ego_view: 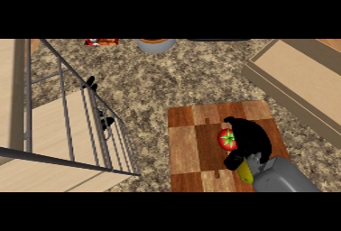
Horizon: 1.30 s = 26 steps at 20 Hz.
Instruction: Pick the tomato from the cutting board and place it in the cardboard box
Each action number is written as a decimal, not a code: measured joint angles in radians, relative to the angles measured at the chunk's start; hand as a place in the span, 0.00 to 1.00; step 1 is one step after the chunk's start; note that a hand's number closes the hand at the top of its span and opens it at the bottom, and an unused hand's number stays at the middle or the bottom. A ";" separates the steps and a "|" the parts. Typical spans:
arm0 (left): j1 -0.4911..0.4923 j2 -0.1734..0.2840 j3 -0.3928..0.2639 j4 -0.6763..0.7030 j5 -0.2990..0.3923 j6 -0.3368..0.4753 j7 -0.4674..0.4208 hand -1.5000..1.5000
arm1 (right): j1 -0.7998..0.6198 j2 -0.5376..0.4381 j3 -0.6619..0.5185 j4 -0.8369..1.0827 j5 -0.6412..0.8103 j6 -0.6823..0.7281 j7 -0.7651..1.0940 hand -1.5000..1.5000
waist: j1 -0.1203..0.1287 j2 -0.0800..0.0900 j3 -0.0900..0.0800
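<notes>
Red and round, the green-stemmed tomato lies on the chequered brown wooden cutting board, which sits at the near edge of the speckled granite table, right of centre. The tomato rests near the middle of the board, with a pear close by on the near right, under the hand's wrist.

The right hand enters from the near edge on a grey forearm and lies over the board, palm against the right flank of the tomato. Its black fingers curl over and round the tomato from above, and the thumb closes in from below; the hand is still open around the tomato, which by appearance has not left the board.

The open tan cardboard box stands at the far right corner of the table, right beside the board. Judged from this layout, the transfer runs forward and to the right.

The left hand shows only as dark fingertips behind a grey wire rack at the left edge; their state cannot be determined.
</notes>
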 measured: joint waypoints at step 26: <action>-0.012 -0.034 0.010 0.002 -0.029 -0.012 0.005 0.50 | -0.183 -0.135 -0.053 0.203 0.076 0.001 -0.527 1.00 | 0.022 0.006 0.000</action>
